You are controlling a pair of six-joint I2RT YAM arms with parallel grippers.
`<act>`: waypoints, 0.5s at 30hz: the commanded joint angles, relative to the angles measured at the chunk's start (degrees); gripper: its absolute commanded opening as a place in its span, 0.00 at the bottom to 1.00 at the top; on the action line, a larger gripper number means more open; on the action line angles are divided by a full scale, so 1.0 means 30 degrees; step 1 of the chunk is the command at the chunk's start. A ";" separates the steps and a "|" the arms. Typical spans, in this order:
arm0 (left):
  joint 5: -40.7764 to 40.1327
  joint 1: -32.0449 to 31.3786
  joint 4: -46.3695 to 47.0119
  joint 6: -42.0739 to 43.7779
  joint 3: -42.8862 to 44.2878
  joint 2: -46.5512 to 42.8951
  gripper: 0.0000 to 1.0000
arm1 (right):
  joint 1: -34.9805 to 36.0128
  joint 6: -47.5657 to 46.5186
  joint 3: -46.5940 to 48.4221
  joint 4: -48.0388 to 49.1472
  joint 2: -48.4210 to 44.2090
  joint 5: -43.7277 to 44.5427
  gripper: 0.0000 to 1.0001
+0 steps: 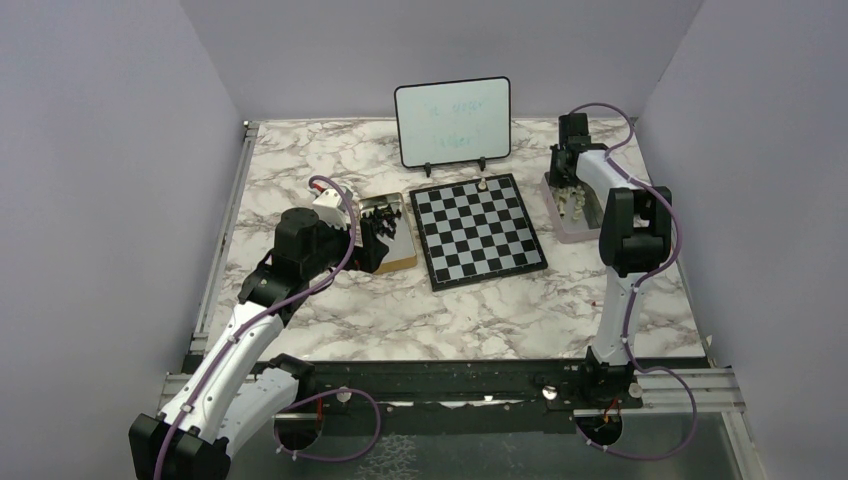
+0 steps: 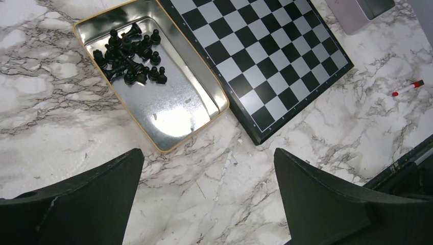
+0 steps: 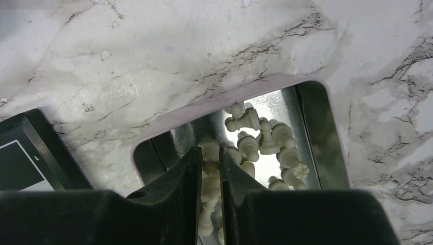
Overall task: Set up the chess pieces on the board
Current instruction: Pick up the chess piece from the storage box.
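The board [image 1: 478,232] lies mid-table, with one pale piece [image 1: 484,184] standing on its far edge. My right gripper [image 3: 209,153] reaches down into the pink-rimmed tin [image 3: 204,104] of white chess pieces [image 3: 265,138], its jaws narrowed onto one white piece [image 3: 209,149] among the heap. In the top view the right gripper [image 1: 568,192] hangs over that tin [image 1: 572,234]. My left gripper [image 2: 208,158] is open and empty above bare marble, near the gold-rimmed tin [image 2: 168,148] of black pieces [image 2: 130,56]. In the top view the left gripper [image 1: 372,240] sits beside that tin.
A small whiteboard [image 1: 452,120] stands on feet behind the board. A red-capped marker [image 2: 407,88] lies on the marble to the right of the board [image 2: 265,56]. Pale lavender-grey walls enclose the table on three sides.
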 commanded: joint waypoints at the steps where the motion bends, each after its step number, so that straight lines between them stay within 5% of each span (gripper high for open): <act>1: -0.0271 -0.0084 0.0315 0.0071 -0.0130 -0.0165 0.99 | -0.0116 -0.0254 0.0308 0.0297 0.0083 0.0002 0.22; 15: -0.0250 -0.0084 0.0314 0.0045 -0.0131 -0.0307 0.99 | -0.0116 -0.0094 0.0468 -0.1050 -0.1809 0.0527 0.12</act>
